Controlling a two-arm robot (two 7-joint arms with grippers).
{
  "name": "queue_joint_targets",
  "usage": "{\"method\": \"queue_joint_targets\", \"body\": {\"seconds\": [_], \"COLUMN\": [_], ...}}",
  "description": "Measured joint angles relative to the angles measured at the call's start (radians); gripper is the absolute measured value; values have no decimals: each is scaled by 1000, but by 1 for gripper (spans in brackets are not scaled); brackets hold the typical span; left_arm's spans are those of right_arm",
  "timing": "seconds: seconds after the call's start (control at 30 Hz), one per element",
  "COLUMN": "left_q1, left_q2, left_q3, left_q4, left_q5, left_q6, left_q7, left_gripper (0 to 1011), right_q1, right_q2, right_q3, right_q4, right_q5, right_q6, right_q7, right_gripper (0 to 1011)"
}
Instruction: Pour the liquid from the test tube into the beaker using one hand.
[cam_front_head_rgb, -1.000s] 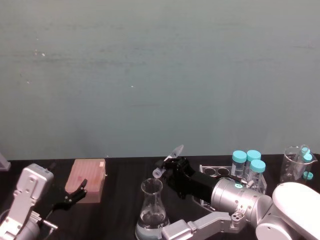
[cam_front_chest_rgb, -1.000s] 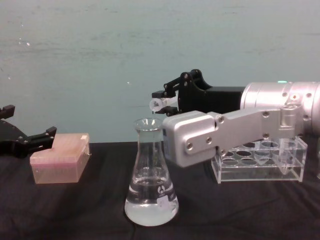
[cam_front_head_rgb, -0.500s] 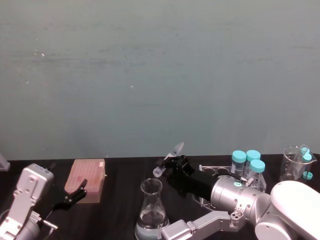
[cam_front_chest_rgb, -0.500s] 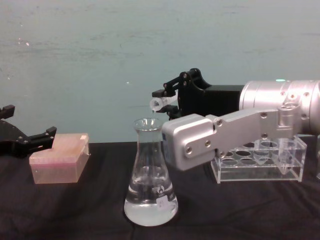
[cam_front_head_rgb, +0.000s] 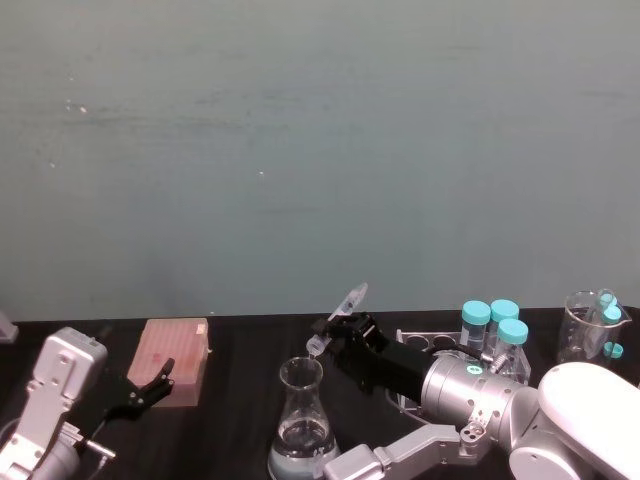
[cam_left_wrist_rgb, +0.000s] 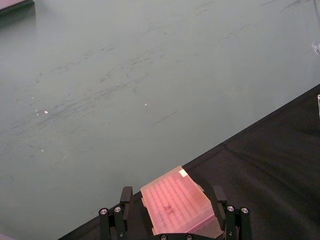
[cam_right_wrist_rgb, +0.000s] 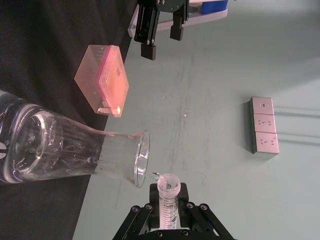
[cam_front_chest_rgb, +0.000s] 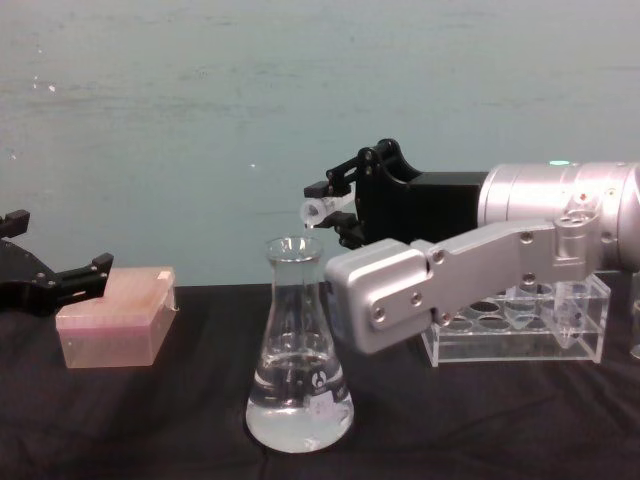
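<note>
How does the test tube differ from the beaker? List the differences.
Pose: the test tube is tilted, mouth low above the lip, in the right gripper; the beaker stands upright on the table.
Size: the test tube is slim and small; the beaker is tall with a wide base.
Contents: liquid pools in the beaker; the test tube's fill can't be told.
Both are clear.
The left gripper rests open, far left.

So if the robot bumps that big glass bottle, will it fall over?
Probably not easily: the beaker has a wide base with liquid pooled low, which should steady it. A knock at its narrow neck would tip it more readily. It looks like glass, so it could break if it fell.
</note>
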Motion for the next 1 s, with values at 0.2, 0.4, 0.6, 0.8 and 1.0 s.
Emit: {"method": "queue_joint_targets", "body": {"seconds": [0.2, 0.4, 0.6, 0.8, 1.0], "left_q1": [0, 0, 0, 0, 0], "left_q2": [0, 0, 0, 0, 0], "left_q3": [0, 0, 0, 0, 0], "left_q4": [0, 0, 0, 0, 0], "left_q5": [0, 0, 0, 0, 0], "left_q6": [0, 0, 0, 0, 0], "left_q7": [0, 0, 0, 0, 0], "left_gripper": [1000, 1000, 1000, 1000, 1000], "right_q1": [1, 3, 9, 15, 20], "right_q2": [2, 2, 0, -6, -8], "right_q3": [-6, -10, -16, -22, -28], "right_q4": [0, 0, 4, 11, 17], "right_q5": [-6, -10, -17, -24, -32], "right_q6": [6, 7, 7, 7, 9], "right_q7": [-2, -2, -4, -8, -12], "right_gripper": [204, 204, 204, 204, 204]}}
